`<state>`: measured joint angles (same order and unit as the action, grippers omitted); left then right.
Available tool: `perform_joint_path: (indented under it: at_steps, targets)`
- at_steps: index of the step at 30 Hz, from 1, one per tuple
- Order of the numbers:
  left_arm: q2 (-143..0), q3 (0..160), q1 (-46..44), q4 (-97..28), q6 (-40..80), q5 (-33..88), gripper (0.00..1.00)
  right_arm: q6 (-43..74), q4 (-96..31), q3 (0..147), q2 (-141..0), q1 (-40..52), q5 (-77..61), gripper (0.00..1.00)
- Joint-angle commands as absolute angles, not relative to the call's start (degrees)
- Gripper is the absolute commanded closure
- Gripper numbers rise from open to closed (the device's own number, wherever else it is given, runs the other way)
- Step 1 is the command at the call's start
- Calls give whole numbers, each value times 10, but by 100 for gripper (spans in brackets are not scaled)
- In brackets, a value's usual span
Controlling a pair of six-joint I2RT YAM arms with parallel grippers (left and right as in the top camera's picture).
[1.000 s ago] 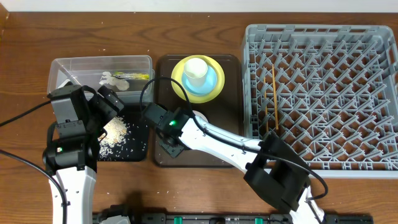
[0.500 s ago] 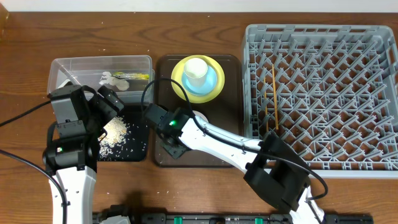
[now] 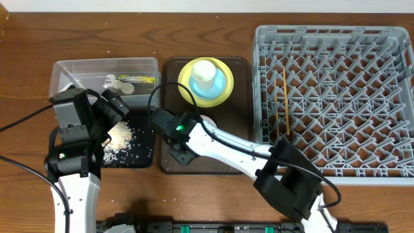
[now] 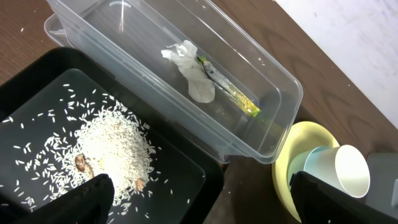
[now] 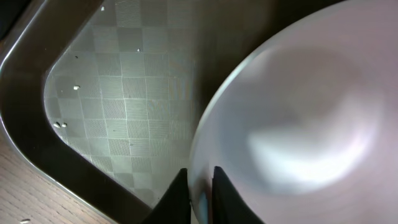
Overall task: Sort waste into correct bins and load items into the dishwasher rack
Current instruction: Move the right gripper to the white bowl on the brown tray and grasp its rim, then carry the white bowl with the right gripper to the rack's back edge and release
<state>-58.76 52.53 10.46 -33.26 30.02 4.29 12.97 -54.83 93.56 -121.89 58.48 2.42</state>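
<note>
Right gripper [image 5: 200, 198]: pressed nearly together, pinching the rim of the white bowl [image 5: 292, 124].
Placement: bowl sitting low in the brown tray [image 5: 124, 93], near a corner.
Left gripper [image 4: 205, 196]: spread wide, empty, above the rice [image 4: 112, 149].
Next move: best lifted straight up, clear of the tray lip, grip kept firm, then swung toward the grey rack [image 3: 336, 97].

**Waste in bins, chopsticks racked**

In clear tub [image 4: 273, 118]: crumpled white tissue [image 4: 193, 74] touching green-orange wrapper [image 4: 230, 96]. Adj. black tray [image 4: 37, 81] holds heaped rice [image 4: 115, 149] w/ strays. On yellow plate [image 3: 186, 83]: lt-blue bowl [image 3: 223, 87], cream cup [image 3: 204, 72] inside. Near that stack: white bowl [image 5: 298, 124]. In grey rack [image 3: 336, 39], plate-side edge: chopsticks [image 3: 283, 97], parallel.
</note>
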Motion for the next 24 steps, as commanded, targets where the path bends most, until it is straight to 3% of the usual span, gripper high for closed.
perform_joint_path:
  at_steps: [1,8,10,15,24]
  targets:
    - [-588,538,108,-334,299,40,7,132,-548,936,-1222,587,30,92]
    - [-588,538,107,-334,299,40,6,132,-557,936,-1222,587,30,91]
    - [-588,538,108,-334,299,40,6,132,-562,936,-1222,587,30,99]
    - [-588,538,108,-334,299,40,7,132,-571,941,-1212,586,7,99]
    - [-588,538,108,-334,299,40,7,126,-635,989,-1109,549,-20,99]
